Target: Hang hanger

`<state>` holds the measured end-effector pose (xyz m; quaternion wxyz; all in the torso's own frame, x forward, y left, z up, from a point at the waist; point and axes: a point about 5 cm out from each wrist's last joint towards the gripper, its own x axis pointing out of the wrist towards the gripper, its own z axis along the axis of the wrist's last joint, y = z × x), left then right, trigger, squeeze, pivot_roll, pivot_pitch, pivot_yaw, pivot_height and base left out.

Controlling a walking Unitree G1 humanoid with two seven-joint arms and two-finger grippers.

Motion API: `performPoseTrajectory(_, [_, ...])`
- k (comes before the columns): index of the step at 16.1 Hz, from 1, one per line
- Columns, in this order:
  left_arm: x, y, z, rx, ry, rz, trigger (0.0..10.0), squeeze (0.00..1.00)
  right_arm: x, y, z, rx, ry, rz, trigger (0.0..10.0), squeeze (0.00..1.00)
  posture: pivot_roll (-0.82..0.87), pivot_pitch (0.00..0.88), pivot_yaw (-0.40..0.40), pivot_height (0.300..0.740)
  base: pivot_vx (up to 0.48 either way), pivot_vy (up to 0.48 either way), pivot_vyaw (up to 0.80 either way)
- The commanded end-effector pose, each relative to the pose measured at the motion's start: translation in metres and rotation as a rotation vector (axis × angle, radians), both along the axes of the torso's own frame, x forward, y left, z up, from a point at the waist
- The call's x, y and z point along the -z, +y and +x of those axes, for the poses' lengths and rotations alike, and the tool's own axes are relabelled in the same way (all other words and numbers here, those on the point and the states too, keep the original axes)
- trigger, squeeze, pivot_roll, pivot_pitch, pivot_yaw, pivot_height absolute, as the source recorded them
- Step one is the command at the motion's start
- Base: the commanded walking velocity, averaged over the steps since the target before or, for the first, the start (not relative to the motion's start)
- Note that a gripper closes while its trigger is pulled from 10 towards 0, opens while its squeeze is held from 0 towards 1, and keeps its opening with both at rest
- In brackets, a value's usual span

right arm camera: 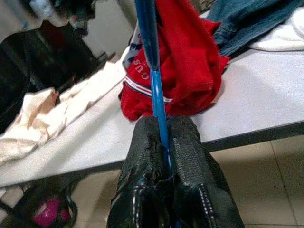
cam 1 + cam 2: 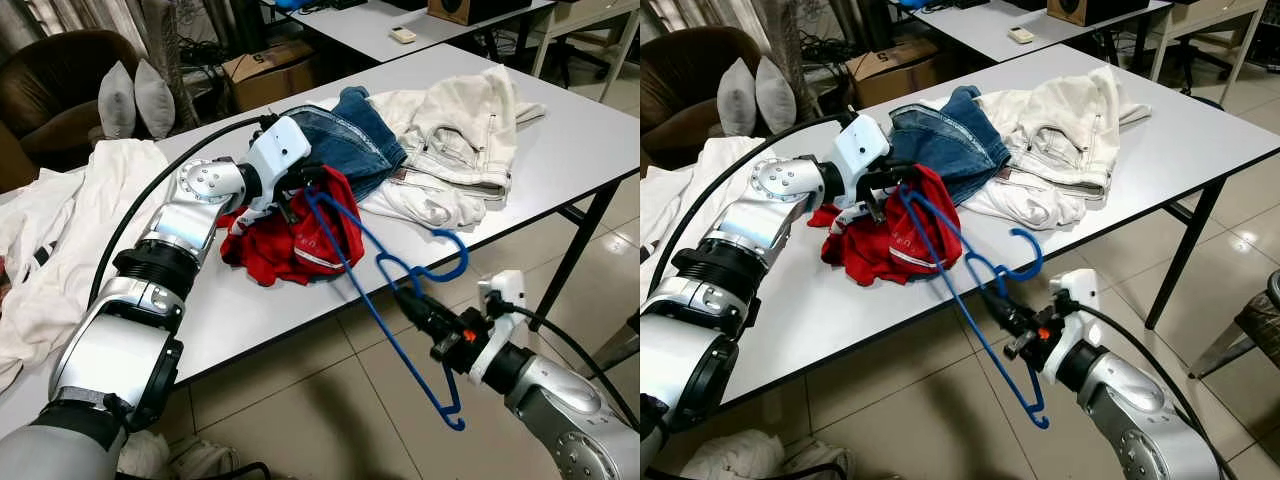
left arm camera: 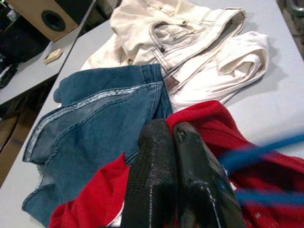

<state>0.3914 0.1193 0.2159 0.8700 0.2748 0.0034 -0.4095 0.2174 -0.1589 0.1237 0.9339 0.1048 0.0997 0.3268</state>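
A white bench (image 2: 560, 150) on dark legs stands over glossy beige floor tiles (image 2: 320, 390), strewn with a red knit garment (image 2: 300, 240), folded blue jeans (image 2: 350, 140) and cream trousers (image 2: 460, 130). The right gripper (image 2: 405, 297), off the bench's front edge, has its jaws clamped tight on a thin blue plastic hanger (image 2: 390, 330), which slants from the red garment out past the edge, hook curling near the bench rim. The left gripper (image 2: 300, 195) sits with jaws pressed together at the hanger's upper end, against the red cloth.

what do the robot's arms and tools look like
Both arms are silver metal segments joined by black ribbed rings, each with a black cable along it. The left arm has a white wrist housing; the right arm has a white wrist block and a small orange mark. Each tool has two long, black, textured fingers.
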Motion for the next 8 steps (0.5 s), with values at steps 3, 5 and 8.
performPoseTrajectory(3, [-0.001, 0.012, 0.001, -0.045, -0.015, 0.023, 0.0, 0.00, 0.009, 0.005, -0.009, -0.018, 0.084, 0.044, 10.0, 0.00, -0.19, 0.000, 0.195, 0.740, 0.000, 0.000, 0.00])
performPoseTrajectory(5, [0.000, 0.008, -0.001, -0.022, -0.005, 0.025, 0.0, 0.00, 0.018, 0.006, -0.009, 0.002, 0.144, 0.074, 10.0, 0.00, -0.19, 0.000, 0.202, 0.740, 0.000, 0.000, 0.00])
performPoseTrajectory(8, [0.000, 0.007, -0.001, -0.019, -0.009, 0.026, 0.0, 0.00, 0.022, 0.005, -0.008, 0.010, 0.197, 0.099, 10.0, 0.00, -0.19, 0.000, 0.202, 0.740, 0.000, 0.000, 0.00])
